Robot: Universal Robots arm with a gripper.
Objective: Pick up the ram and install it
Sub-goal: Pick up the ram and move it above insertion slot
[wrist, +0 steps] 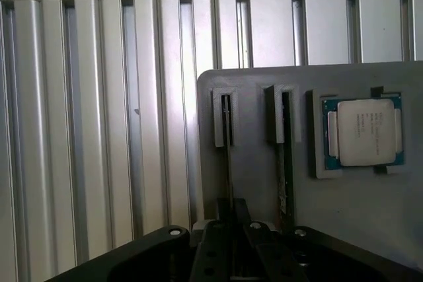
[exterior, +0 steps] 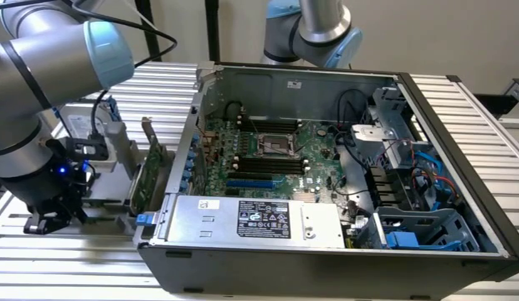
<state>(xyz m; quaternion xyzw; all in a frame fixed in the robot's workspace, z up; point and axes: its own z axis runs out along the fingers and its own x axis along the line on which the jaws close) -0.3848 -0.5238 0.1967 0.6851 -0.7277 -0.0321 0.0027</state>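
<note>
- Hovering over the gray holder (wrist: 251,176), the gripper (wrist: 231,229) is aligned with the ram (wrist: 227,156); it is closed.
- The ram is held edge-up in a slot, likely for grasp access.
</note>
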